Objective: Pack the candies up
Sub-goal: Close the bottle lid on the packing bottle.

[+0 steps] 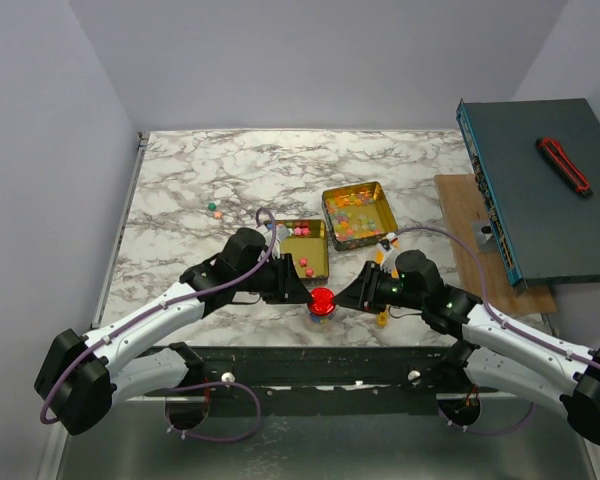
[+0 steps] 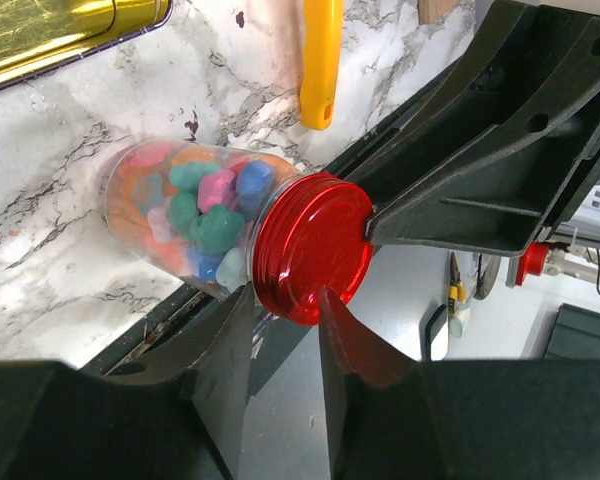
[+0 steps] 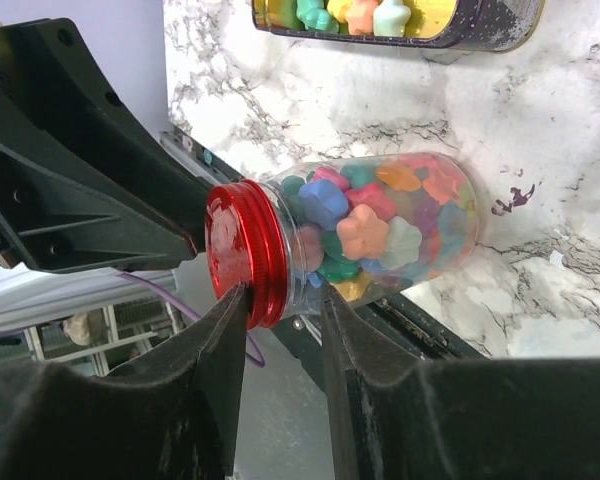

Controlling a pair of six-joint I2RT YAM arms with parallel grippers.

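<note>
A clear jar (image 1: 322, 312) full of pastel candies (image 2: 195, 205) with a red cap (image 2: 310, 245) stands upright at the table's front edge. My left gripper (image 2: 278, 300) is part open at the cap's rim. My right gripper (image 3: 283, 300) is part open by the jar (image 3: 390, 225) at the cap (image 3: 242, 250) and neck. The two meet at the cap in the top view, left gripper (image 1: 308, 296) and right gripper (image 1: 342, 298). A gold tin (image 1: 330, 195) holds many glossy candies (image 1: 355, 215). A second tin (image 1: 323, 258) holds a few pink ones (image 1: 306, 265).
Two loose candies (image 1: 214, 211) lie on the marble at the left. A yellow scoop (image 2: 320, 60) lies beside the right gripper. A dark box (image 1: 540, 190) with a red and black tool (image 1: 563, 165) on it rests on a wooden board (image 1: 460, 200) at the right.
</note>
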